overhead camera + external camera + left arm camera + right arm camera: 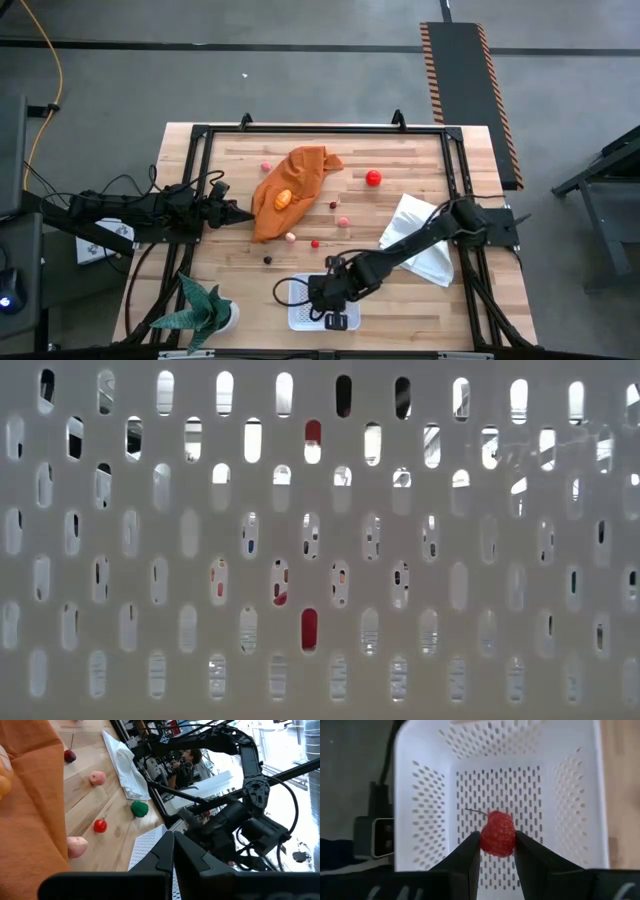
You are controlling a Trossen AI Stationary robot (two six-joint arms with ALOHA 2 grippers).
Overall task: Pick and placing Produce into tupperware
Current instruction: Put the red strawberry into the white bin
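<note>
Produce is still mostly out on the bench (420, 160): an orange piece (283, 198) lies on the orange cloth (290, 185) near the middle, a red ball (373, 178) sits toward the far edge, and small pink, red and dark bits are scattered between the cloth and the near edge. The left wrist view adds a green piece (139, 808) beside the white cloth (420, 240), which lies by the right edge.

The tub (310, 305) stands at the near edge, just right of a green plant (200, 305) in the near left corner. In the right wrist view its perforated floor shows a small red cherry behind the held berry, so I judge one piece is already inside and nearly all the sorting remains.

The right claw (497, 851) hangs over the tub's opening, pinched partway closed on a red raspberry (497, 834), directly above the floor; this piece looks ready to be let go.

The left claw (240, 213) waits at the left edge beside the orange cloth, fingers fully together and holding nothing.

Room is fair: the tub walls give clearance round the berry, but the tub sits hard on the near edge, and the scattered bits lie close together by the cloth's hem.
</note>
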